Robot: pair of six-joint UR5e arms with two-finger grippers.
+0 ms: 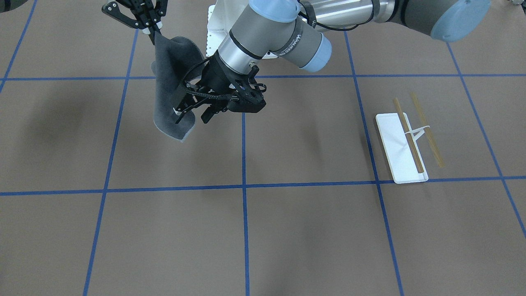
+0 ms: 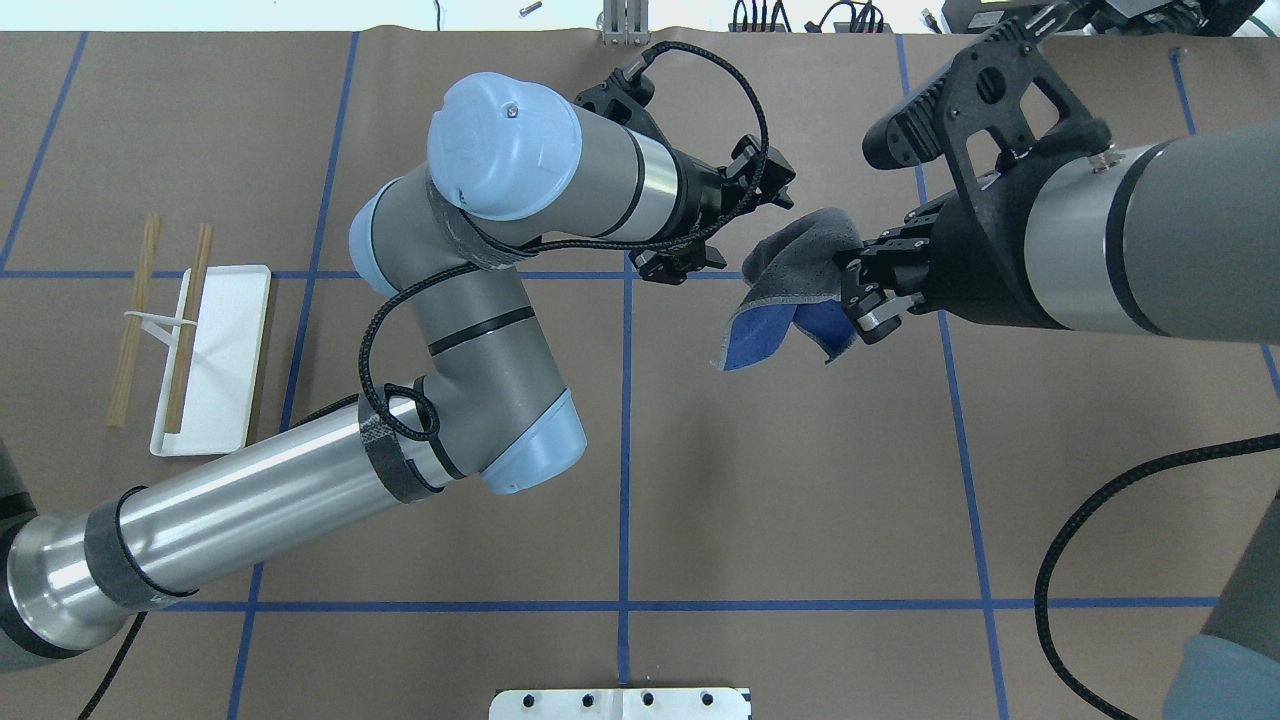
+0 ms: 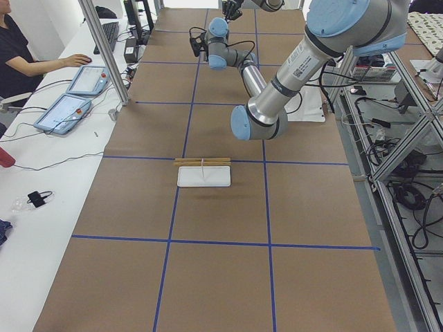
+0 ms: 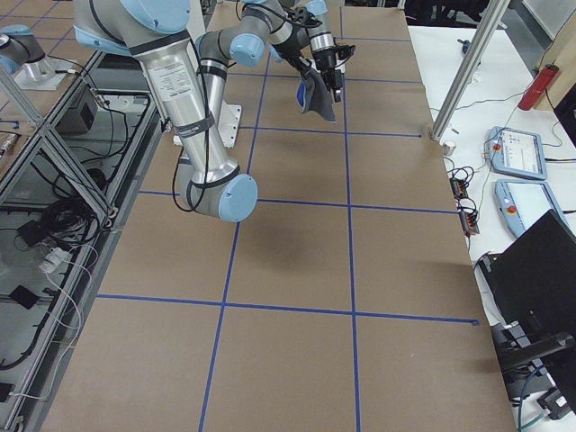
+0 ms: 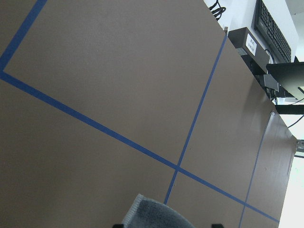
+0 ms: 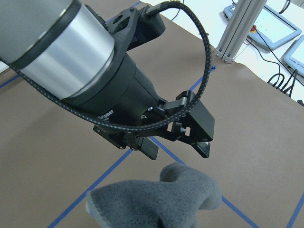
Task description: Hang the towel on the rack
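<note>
Brown-papered table lies below the towel, pinched aloft by the right gripper, well apart from the rack. The left gripper gapes just beside the cloth. Hanging is not yet done.

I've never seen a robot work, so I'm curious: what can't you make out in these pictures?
- Fingertips of the right claw: buried in folds of the towel, overhead view.
- Whether the left claw touches the towel: they overlap in the front view.
- Most of the towel in the left wrist view: cut off by the bottom edge.
- Thin support of the rack: too small to make out in the left side view.
</note>
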